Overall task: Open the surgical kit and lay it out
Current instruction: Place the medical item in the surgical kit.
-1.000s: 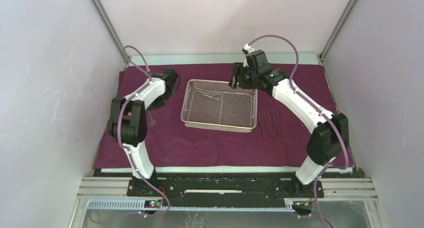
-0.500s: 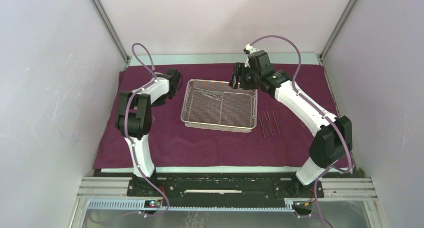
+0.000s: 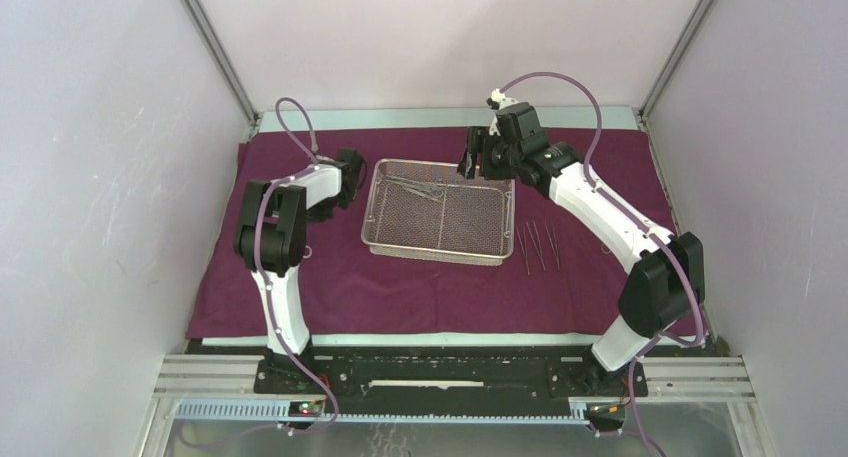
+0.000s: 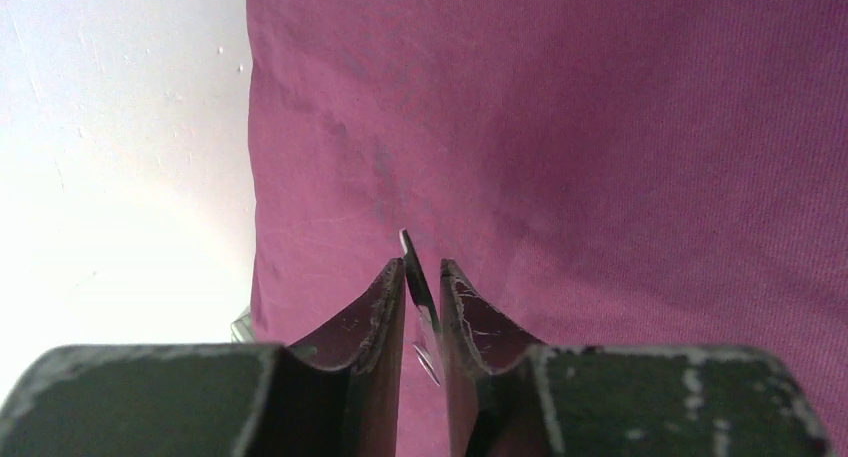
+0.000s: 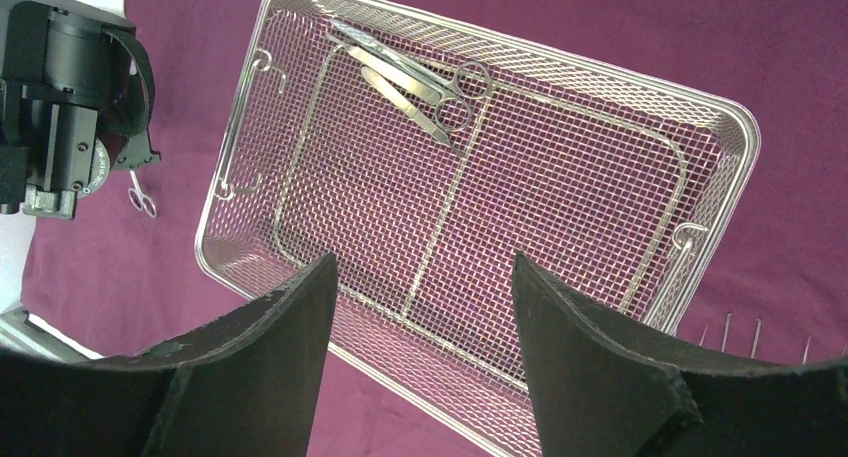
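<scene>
While the overhead view gives you the whole layout, it cannot tell you what the left gripper [image 3: 348, 169] carries, because its black body hides the fingers there. Your left wrist camera fills that in: the two fingers [image 4: 385, 297] are drawn almost together on a thin steel blade pinched between them, above the cloth wrap [image 3: 400, 287]. The right wrist camera gives you the other end of it, the ring handles of the small scissors [image 5: 141, 195] hanging under that gripper, just off the tray's left side.

The mesh tray [image 3: 437, 254] sits in the middle of the opened, flat wrap. Only the right wrist view shows clearly what lies in it: a cluster of steel instruments [image 5: 420, 82], some with ring handles, in the far left part. Right of the tray, three thin tools [image 3: 538, 245] lie side by side on the cloth.

Your right gripper [image 5: 422, 267] hovers over the tray's far right corner with its jaws spread wide, holding and touching nothing.
</scene>
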You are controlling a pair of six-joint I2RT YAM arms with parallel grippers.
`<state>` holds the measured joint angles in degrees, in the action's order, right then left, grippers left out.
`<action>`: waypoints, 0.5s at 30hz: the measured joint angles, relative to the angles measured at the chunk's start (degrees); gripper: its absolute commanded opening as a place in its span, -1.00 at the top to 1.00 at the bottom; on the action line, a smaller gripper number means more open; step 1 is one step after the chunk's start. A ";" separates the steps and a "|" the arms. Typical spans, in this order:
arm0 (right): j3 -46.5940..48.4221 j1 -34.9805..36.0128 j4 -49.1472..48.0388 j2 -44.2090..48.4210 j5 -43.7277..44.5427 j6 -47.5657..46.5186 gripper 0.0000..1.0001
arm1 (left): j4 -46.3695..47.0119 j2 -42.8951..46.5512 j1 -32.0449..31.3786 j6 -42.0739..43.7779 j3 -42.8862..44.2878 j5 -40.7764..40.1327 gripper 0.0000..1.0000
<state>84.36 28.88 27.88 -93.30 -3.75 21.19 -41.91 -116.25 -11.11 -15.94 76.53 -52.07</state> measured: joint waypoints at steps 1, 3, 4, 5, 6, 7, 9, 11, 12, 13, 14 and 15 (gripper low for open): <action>0.00 0.02 -0.04 0.00 -0.02 0.00 -0.47 | 0.20 0.00 0.00 0.09 -0.07 0.13 0.49; 0.00 0.02 -0.20 0.00 -0.04 0.02 -0.47 | 0.76 0.00 0.02 0.48 -0.07 0.39 0.43; 0.00 0.02 -0.28 0.00 -0.07 0.02 -0.47 | 0.87 0.00 0.00 0.52 -0.07 0.61 0.40; 0.00 0.00 -0.33 0.00 -0.07 0.02 -0.47 | 0.92 0.00 0.00 0.57 -0.07 0.96 0.39; 0.00 0.00 -0.33 0.00 -0.11 0.02 -0.47 | 0.98 0.00 0.00 0.68 -0.07 1.42 0.38; 0.00 0.02 -0.35 0.00 -0.20 0.02 -0.47 | 1.01 0.00 0.00 0.81 -0.07 1.62 0.36; 0.00 0.00 -0.35 0.00 -0.22 0.02 -0.47 | 1.14 0.09 0.02 0.98 -0.07 2.40 0.35; 0.00 0.02 -0.39 0.00 -0.22 0.04 -0.47 | 1.20 0.37 0.00 1.05 -0.07 3.10 0.35; 0.00 0.02 -0.44 0.00 -0.22 0.04 -0.47 | 1.22 0.70 0.00 1.18 -0.07 3.37 0.32; 0.00 0.00 -0.44 0.00 -0.24 0.04 -0.47 | 1.22 1.11 0.00 1.31 -0.07 3.52 0.31; 0.00 0.00 -0.48 0.00 -0.24 0.04 -0.47 | 1.27 1.68 0.00 1.42 -0.07 3.93 0.30; 0.00 0.02 -0.48 0.00 -0.24 0.04 -0.48 | 1.31 2.25 0.00 1.46 -0.07 4.26 0.29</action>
<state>84.36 28.91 27.40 -93.30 -3.99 21.23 -40.60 -113.99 -11.11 -14.48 76.47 -47.81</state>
